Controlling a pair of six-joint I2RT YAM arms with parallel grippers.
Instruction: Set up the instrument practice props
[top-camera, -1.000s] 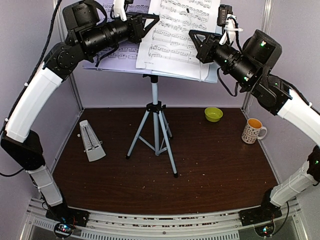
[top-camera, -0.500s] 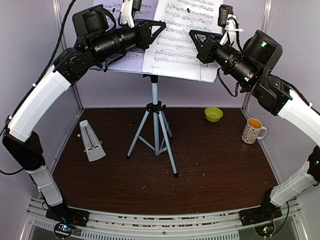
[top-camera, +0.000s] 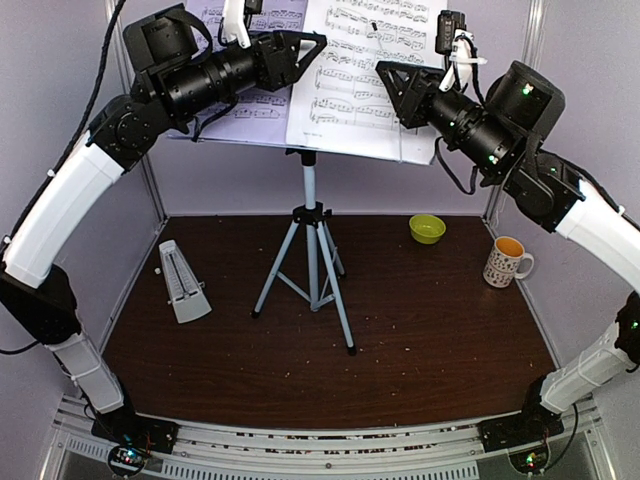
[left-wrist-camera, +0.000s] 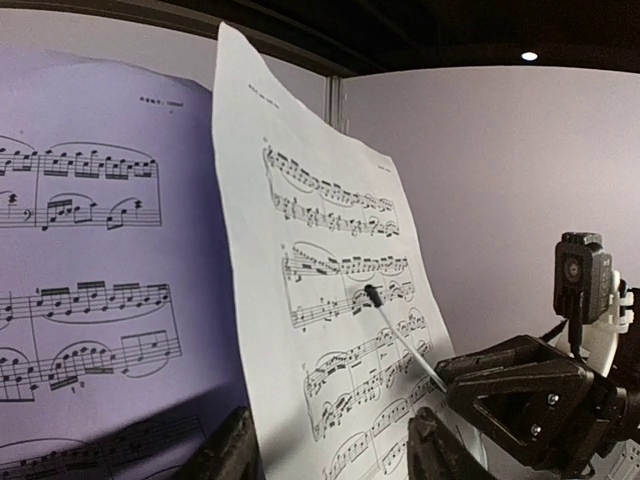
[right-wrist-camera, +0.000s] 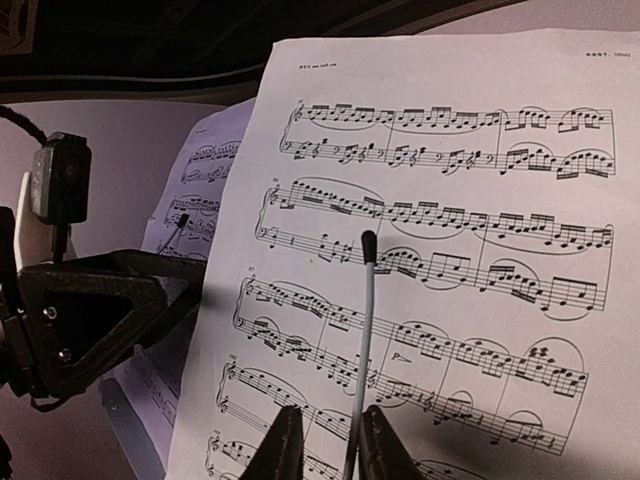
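Observation:
The music stand (top-camera: 309, 190) rises on its silver tripod at mid-table. Two sheet-music pages lean on its desk: a shaded left page (top-camera: 252, 102) and a bright right page (top-camera: 350, 90). My left gripper (top-camera: 312, 45) is open, its fingers (left-wrist-camera: 232, 452) astride the bright page's (left-wrist-camera: 330, 290) left edge without pinching it. My right gripper (top-camera: 388, 80) is open by a narrow gap, with the stand's thin black-tipped page-holder wire (right-wrist-camera: 366, 320) between its fingers (right-wrist-camera: 285, 445) in front of the page (right-wrist-camera: 450, 250). The pale-grey metronome (top-camera: 183, 283) stands at the table's left.
A yellow-green bowl (top-camera: 427, 228) sits at the back right and a patterned mug (top-camera: 508, 262) near the right wall. The tripod legs (top-camera: 335, 290) spread over the table's centre. The two grippers face each other closely in front of the pages.
The left gripper opened and let go of the bright page, after swinging right and back. The right gripper's jaws parted slightly around the wire. The bright page now sits squarer.

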